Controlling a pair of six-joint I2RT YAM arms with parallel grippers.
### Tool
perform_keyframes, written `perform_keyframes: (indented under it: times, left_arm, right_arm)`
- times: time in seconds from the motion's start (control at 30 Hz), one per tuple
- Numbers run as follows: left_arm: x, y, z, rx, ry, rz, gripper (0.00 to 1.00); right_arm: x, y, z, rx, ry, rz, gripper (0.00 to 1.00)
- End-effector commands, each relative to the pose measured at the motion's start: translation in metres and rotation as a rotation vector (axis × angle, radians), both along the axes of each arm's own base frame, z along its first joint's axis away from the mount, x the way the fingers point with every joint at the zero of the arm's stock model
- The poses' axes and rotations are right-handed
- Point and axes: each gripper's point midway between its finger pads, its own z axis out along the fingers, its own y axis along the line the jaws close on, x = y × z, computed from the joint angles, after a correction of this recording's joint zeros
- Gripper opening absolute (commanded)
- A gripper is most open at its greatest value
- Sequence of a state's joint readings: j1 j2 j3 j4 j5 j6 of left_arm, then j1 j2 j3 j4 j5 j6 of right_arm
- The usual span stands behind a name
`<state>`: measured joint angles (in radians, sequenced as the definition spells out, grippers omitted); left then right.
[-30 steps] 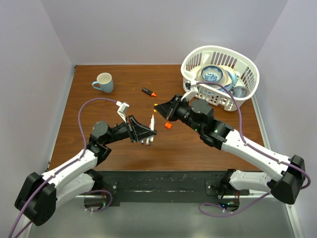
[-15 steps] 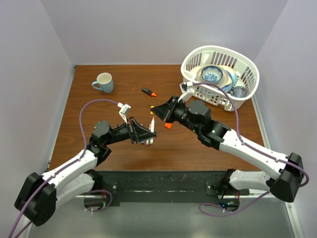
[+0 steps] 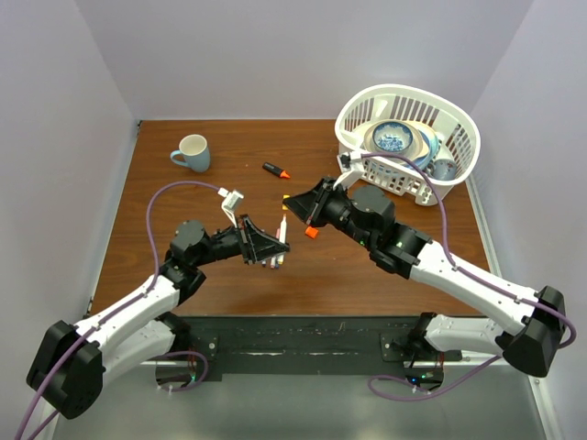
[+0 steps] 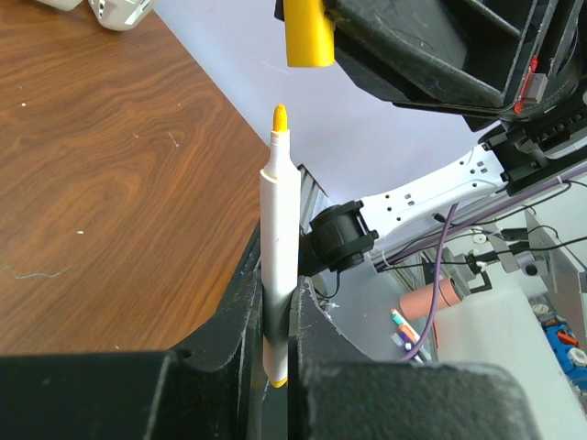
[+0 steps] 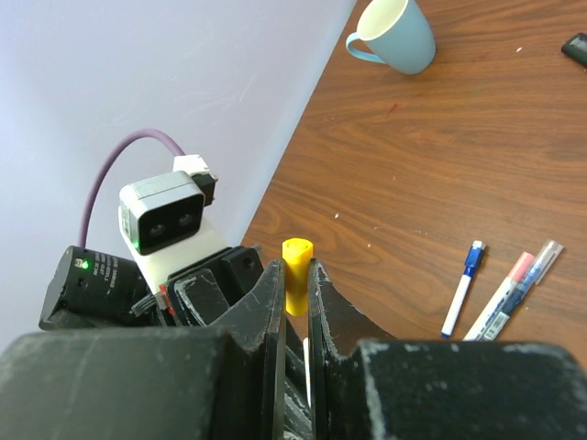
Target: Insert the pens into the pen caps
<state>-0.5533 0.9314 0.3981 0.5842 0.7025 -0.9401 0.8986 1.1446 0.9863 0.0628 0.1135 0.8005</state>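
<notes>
My left gripper (image 3: 275,244) (image 4: 275,298) is shut on a white pen (image 4: 278,229) with a yellow tip (image 4: 279,117) and holds it upright above the table. My right gripper (image 3: 293,202) (image 5: 294,275) is shut on a yellow pen cap (image 5: 296,273), which also shows in the left wrist view (image 4: 307,32). The cap hangs just above the pen tip, slightly to its right, with a small gap between them. An orange cap (image 3: 311,233) lies on the table. Three more pens (image 5: 461,287) lie on the table below my left gripper.
A black marker with an orange tip (image 3: 275,170) lies mid-table. A blue mug (image 3: 192,152) stands at the back left. A white basket (image 3: 456,117) with dishes stands at the back right, close behind my right arm.
My right gripper with the yellow cap edged left towards the pen, then back a little. My left gripper and its pen have barely moved.
</notes>
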Motion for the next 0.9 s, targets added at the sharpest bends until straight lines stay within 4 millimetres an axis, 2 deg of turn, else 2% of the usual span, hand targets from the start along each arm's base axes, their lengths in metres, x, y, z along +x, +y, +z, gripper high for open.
perform_keyframes:
  times: [0.0,0.5,0.7,0.87]
  left_arm:
    - [0.000,-0.001,0.029,-0.041,-0.101,-0.002,0.00]
    - [0.003,-0.002,0.035,-0.042,-0.109,0.002,0.00]
    - [0.004,-0.002,0.032,-0.037,-0.108,0.008,0.00]
    - [0.006,-0.003,0.033,-0.035,-0.114,0.012,0.00]
  right_arm:
    - [0.001,-0.008,0.008,0.001,-0.043,-0.032,0.04]
    - [-0.002,0.001,0.008,0.025,-0.026,0.002,0.04]
    - [-0.006,0.004,0.001,0.019,-0.009,0.015,0.04]
    - [-0.018,0.007,-0.011,0.002,0.005,0.030,0.04]
